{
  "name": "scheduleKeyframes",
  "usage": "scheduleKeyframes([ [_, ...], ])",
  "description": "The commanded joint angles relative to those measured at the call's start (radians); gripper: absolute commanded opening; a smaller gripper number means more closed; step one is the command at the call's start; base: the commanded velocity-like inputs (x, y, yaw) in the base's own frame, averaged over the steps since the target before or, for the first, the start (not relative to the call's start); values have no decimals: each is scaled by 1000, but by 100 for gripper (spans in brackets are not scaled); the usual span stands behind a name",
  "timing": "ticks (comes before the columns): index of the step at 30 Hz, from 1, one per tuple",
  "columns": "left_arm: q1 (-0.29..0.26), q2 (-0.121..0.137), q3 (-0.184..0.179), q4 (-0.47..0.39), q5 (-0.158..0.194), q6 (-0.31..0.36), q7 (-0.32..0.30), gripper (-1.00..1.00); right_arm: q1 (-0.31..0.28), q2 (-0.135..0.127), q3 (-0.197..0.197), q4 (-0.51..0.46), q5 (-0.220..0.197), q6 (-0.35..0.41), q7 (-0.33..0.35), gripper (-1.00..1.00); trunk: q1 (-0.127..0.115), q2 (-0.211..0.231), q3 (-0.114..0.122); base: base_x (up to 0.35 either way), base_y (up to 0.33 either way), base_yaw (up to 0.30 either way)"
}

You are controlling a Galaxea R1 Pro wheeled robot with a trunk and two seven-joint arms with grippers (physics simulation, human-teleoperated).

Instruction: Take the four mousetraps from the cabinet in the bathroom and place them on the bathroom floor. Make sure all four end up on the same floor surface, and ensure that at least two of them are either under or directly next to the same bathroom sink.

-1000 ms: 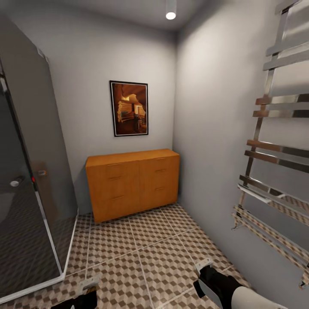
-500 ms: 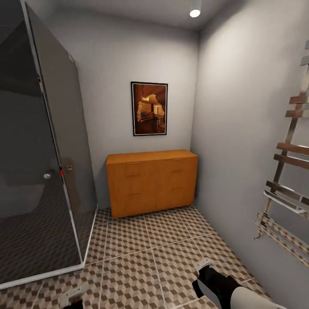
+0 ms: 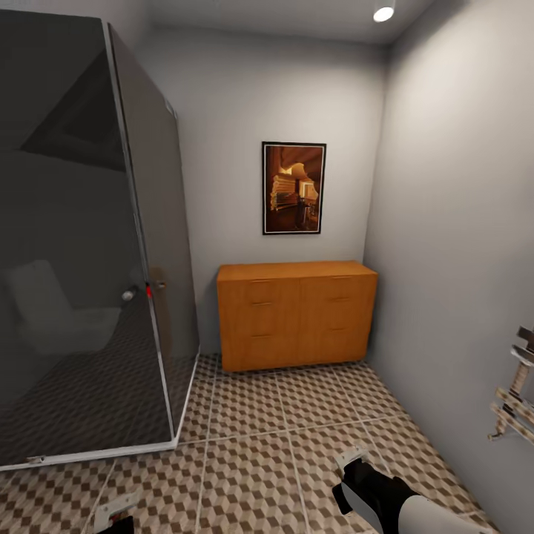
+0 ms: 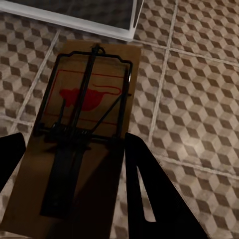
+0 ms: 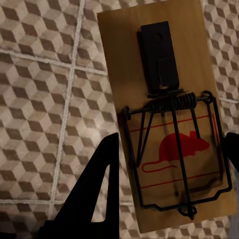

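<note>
In the left wrist view a brown mousetrap (image 4: 84, 134) with a red mouse print lies between the dark fingers (image 4: 149, 189) of my left gripper (image 4: 74, 169), shut on it above the cube-patterned bathroom floor (image 4: 199, 99). A second mousetrap (image 5: 169, 114) sits in my right gripper (image 5: 167, 174), also shut on it. The head view has both grippers low in the picture, left (image 3: 111, 515) and right (image 3: 352, 467), over the bathroom floor (image 3: 252, 423). The orange-brown cabinet (image 3: 297, 315) stands closed against the far wall. Any other mousetraps are out of view.
A dark glass shower enclosure (image 3: 81, 259) with a white base rim takes up the left side. A grey wall runs along the right, with a chrome towel rack (image 3: 515, 400) at its near end. A framed picture (image 3: 294, 188) hangs above the cabinet.
The whole head view has swung left: the cabinet and picture have slid to the right and the towel rack has nearly left the picture. Only the right gripper keeps its place in the view.
</note>
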Motion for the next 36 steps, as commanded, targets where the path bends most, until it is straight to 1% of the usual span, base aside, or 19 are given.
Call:
scheduleKeyframes([
  [1, -1, 0, 8, 3, -11, -6, -2, -100, -1, -1, 7, -4, -13, 4, -6, -100, 0, -1, -1, 0, 0, 284],
  [14, -2, 1, 8, 34, -9, -3, -4, -100, -1, -2, 7, -4, -13, 2, -6, -100, 0, -1, -1, 0, 0, 284],
  [22, -2, 2, 8, 68, -8, 1, -4, -100, -1, -1, 7, -4, -13, 2, -6, -100, 0, -1, -1, 0, 0, 284],
  [26, -2, 2, 9, 106, -8, 2, -6, -100, -1, -1, 7, -4, -13, 2, -6, -100, 0, -1, -1, 0, 0, 284],
  [27, -2, 3, 9, 122, -7, 1, -6, -100, -1, 0, 7, -4, -13, 2, -6, -100, 0, -1, -1, 0, 0, 284],
  [28, -2, 11, 9, 155, -7, 0, -6, -100, -1, -1, 8, -4, -12, 1, -6, -100, 0, -1, -1, 0, 0, 284],
  [33, -2, 25, 9, 174, -6, -1, -6, -100, 8, -1, 8, -4, -11, -3, -7, -100, 0, -1, -1, 0, 0, 284],
  [36, -2, 28, 9, 182, -6, -1, -6, -100, 11, -1, 9, -4, -11, -14, -7, -100, 0, -1, -1, 0, 0, 284],
])
